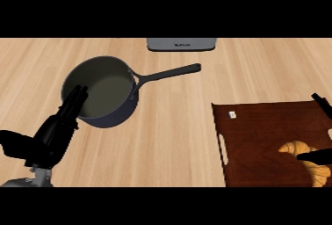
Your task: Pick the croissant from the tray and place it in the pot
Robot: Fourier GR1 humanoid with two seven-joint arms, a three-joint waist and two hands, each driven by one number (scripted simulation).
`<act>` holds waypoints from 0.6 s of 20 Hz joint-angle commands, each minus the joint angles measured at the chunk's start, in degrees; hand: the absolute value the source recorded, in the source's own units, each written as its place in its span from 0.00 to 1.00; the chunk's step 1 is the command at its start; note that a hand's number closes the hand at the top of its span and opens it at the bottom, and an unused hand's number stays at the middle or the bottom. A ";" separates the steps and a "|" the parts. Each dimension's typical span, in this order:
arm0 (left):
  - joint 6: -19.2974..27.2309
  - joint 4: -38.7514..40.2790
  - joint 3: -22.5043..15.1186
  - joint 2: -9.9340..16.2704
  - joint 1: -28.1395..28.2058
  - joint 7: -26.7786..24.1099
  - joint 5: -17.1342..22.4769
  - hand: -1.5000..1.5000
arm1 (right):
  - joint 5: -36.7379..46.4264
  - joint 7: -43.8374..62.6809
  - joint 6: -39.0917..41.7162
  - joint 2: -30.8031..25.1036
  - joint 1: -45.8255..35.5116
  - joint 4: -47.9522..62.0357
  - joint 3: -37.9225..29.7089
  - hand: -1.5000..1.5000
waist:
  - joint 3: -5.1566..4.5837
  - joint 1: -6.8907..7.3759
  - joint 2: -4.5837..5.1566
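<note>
The golden croissant (pixel 303 163) lies on the dark brown tray (pixel 266 127) at the lower right. My right hand (pixel 318 154) comes in from the right edge; its thumb lies across the croissant's middle and a finger shows far above it, so the hand is spread open. Most of that hand is out of frame. The dark grey pot (pixel 103 90) stands at the upper left, tilted in view, with its long handle (pixel 170 73) pointing right. My left hand (pixel 57 129) rests open at the lower left, its straight fingers reaching up over the pot's left rim.
A grey appliance (pixel 182 44) sits at the counter's far edge, just above the pot's handle. A small white tag (pixel 232 114) lies on the tray's upper left corner. Bare wooden counter (pixel 175 140) stretches between pot and tray.
</note>
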 commanded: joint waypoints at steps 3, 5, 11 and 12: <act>-4.34 3.14 -5.32 -3.90 1.23 3.90 3.90 0.50 | 6.21 -3.07 3.56 -8.73 -0.80 1.59 1.35 0.00 | -0.73 -0.18 0.29; -2.84 -0.50 -5.93 -3.92 1.43 6.36 3.10 0.50 | 6.93 2.97 5.11 -10.11 -1.47 -3.62 2.45 0.00 | -0.79 -0.22 -0.11; -4.92 2.23 -4.02 -3.37 1.32 5.44 3.61 0.50 | 0.01 12.97 16.27 -19.60 -0.47 -14.96 -1.54 0.00 | -0.95 -1.94 -0.30; -4.13 -0.78 -3.40 -2.96 1.42 8.17 4.77 0.50 | -1.10 14.01 19.12 -21.18 1.04 -16.65 -1.13 0.00 | -0.91 -1.99 -0.49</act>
